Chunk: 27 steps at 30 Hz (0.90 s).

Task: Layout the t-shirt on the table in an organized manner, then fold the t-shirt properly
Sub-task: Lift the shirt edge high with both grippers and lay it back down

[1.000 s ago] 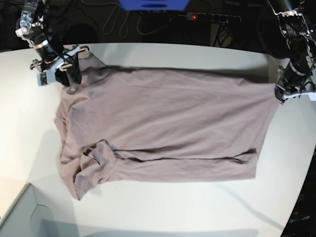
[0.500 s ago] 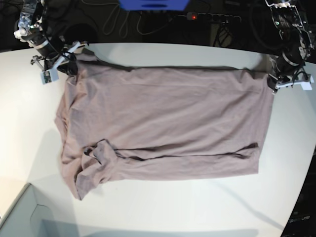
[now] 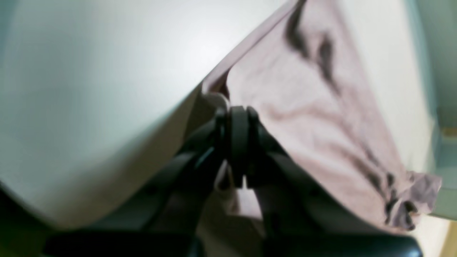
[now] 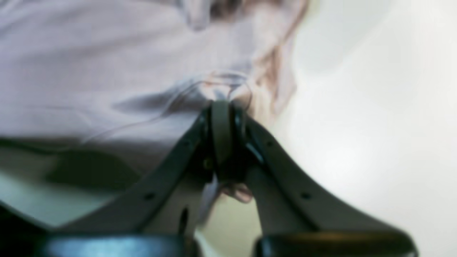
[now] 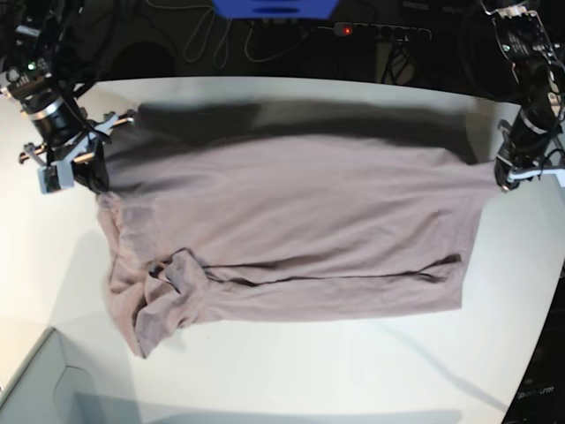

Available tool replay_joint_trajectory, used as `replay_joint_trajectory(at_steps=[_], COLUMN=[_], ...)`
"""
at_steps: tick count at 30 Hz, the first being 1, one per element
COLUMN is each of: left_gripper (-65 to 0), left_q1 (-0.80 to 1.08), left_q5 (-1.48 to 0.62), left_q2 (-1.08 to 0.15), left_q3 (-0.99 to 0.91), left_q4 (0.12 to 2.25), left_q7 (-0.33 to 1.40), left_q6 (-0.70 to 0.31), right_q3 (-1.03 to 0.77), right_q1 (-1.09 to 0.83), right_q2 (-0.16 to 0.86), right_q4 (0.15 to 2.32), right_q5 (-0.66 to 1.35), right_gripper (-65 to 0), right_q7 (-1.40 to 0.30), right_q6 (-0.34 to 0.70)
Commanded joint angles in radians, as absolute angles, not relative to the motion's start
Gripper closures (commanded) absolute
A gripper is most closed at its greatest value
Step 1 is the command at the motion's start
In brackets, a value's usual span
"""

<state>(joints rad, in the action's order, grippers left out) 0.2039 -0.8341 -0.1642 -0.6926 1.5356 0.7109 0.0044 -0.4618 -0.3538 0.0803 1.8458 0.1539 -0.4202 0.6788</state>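
The mauve t-shirt is stretched across the white table, its far edge raised and throwing a shadow on the tabletop behind it. My right gripper at the left side is shut on the shirt's far left corner; in the right wrist view the fingertips pinch bunched fabric. On the right, my left gripper is shut on the far right corner, and the left wrist view shows its fingertips clamped on the cloth's edge. A crumpled sleeve lies at the front left.
A grey box corner sits at the front left. Behind the table are a blue object, cables and a power strip. The table's curved edge runs down the right side.
My right gripper has shut on the shirt's far left corner and pulled it left and toward the front. The far edge is now lifted and taut between both grippers.
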Motion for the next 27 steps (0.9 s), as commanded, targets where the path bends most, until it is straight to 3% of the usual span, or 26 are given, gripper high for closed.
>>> replay_joint_trajectory(at_steps=[1, 6, 15, 27], left_gripper=[0.0, 0.0, 0.0, 0.0], left_q1=[0.179, 0.056, -0.298, -1.003], left_q5=[-0.846, -0.843, -0.799, -0.786], left_q2=[-0.177, -0.185, -0.246, -0.285], left_q3=[-0.696, -0.693, -0.570, -0.320], left_q4=[1.567, 1.593, 1.521, 0.963], left_q7=[0.696, 0.696, 0.697, 0.676], left_q6=[-0.005, -0.005, -0.002, -0.004], right_q3=[-0.466, -0.464, -0.430, -0.277], right_q1=[-0.323, -0.174, 0.294, 0.963], right_q2=[0.093, 0.108, 0.191, 0.343], right_q4=[1.865, 1.862, 1.727, 1.311], right_q5=[0.163, 0.160, 0.160, 0.160], right_gripper=[0.0, 0.0, 0.0, 0.0], right_q7=[-0.394, -0.409, -0.656, -0.671], right_q6=[0.698, 0.698, 0.698, 0.698])
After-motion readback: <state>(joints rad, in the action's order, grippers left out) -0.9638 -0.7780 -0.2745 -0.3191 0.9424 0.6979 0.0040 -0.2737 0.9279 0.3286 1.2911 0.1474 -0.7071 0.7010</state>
